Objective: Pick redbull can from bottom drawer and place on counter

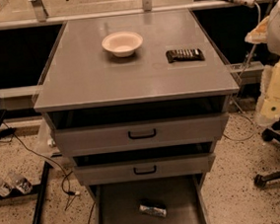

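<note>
The redbull can (153, 210) lies on its side on the floor of the open bottom drawer (115, 210), a little right of its middle. The counter (87, 74) is the flat grey top of the cabinet above. My gripper is in view. A white and pale yellow part of it shows at the right edge, beside the cabinet and well above the drawer.
A white bowl (122, 43) and a dark flat packet (185, 55) sit on the counter. Two upper drawers with black handles (142, 133) (145, 170) stand slightly pulled out over the bottom drawer. A chair base (277, 172) stands at right; cables and bottles (8, 183) lie at left.
</note>
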Tool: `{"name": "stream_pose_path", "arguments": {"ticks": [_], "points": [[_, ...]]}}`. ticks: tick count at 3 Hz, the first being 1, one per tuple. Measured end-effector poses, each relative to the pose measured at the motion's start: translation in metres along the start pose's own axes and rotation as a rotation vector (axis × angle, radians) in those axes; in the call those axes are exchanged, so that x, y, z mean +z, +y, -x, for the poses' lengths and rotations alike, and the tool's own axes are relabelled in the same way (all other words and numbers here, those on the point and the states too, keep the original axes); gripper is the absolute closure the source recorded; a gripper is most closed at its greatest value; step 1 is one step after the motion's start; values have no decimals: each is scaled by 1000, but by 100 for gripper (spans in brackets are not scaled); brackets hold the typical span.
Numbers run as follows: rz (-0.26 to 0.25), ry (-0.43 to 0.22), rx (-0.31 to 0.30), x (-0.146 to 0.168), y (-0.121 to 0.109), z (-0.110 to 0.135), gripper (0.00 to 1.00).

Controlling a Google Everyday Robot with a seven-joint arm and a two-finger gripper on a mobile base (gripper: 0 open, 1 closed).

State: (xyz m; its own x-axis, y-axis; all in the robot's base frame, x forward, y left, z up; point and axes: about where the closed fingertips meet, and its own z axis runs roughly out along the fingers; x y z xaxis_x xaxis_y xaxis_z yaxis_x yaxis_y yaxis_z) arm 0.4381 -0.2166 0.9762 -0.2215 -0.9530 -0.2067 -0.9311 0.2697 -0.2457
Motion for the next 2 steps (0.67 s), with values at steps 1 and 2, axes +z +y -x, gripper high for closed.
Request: {"name": "stream_pose_path", "arguments": {"ticks": [1, 2], "points": [[0, 0, 0, 0, 0, 0, 0], [17, -21, 3, 10, 5, 2, 0]]}}
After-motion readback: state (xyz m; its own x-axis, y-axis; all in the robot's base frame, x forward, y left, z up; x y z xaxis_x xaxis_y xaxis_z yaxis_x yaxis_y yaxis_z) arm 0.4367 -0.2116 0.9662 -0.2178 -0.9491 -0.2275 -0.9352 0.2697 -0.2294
